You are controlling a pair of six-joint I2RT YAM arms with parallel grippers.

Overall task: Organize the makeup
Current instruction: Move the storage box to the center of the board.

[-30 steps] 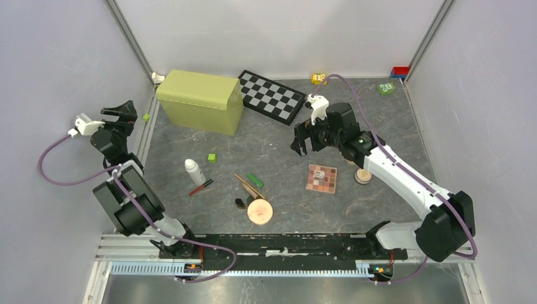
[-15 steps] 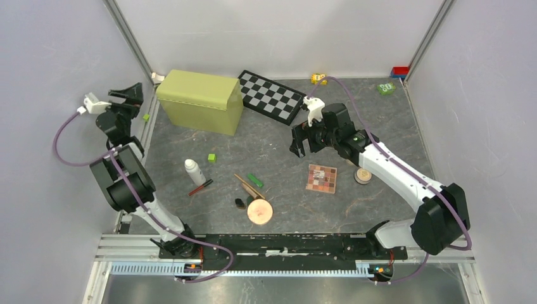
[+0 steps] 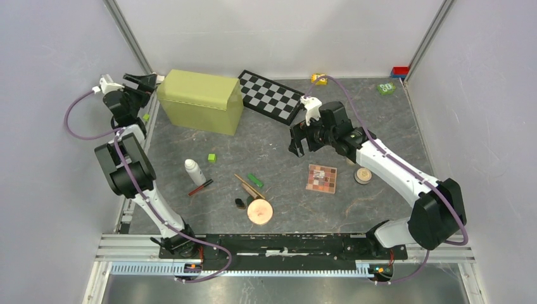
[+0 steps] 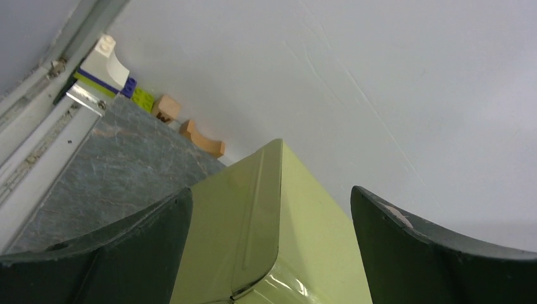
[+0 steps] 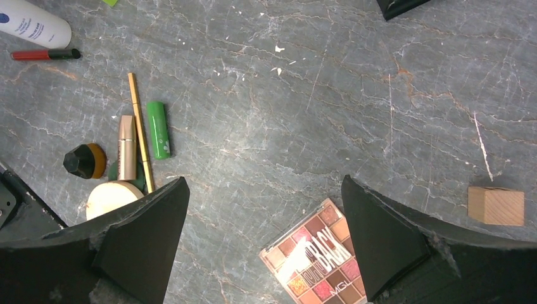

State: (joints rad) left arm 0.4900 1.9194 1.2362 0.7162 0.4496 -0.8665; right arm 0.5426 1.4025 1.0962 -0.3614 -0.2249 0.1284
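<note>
Grey marbled desk (image 3: pixel 253 142) inside pale walls (image 3: pixel 278 31), viewed from above and from both wrists. Left arm (image 3: pixel 130 171) stands steeply over its near base and reaches to the far left. Its left claw (image 3: pixel 145 81) lies level, jaws wide apart, with the far-left corner of the one green box (image 3: pixel 201 100) still ahead of them; contact I cannot judge. Right arm (image 3: pixel 392 171) stretches diagonally from the near right toward mid-desk. Its right claw (image 3: pixel 299 144) hangs above bare stone, jaws wide apart, gripping nothing.

I count the makeup, all lying loose on the desk:
- Left of centre: one white bottle (image 3: pixel 194 171) and one red pencil (image 3: pixel 201 187).
- Clustered near centre: one green tube (image 5: pixel 159 130), one bronze tube (image 5: pixel 126 147), one thin gold stick (image 5: pixel 140 130), one black brush (image 5: pixel 82 161) and one round peach compact (image 3: pixel 259 211).
- Right of them: one eyeshadow palette (image 3: pixel 322 178).
- Just right of the palette: one round beige piece (image 3: pixel 363 175).
</note>
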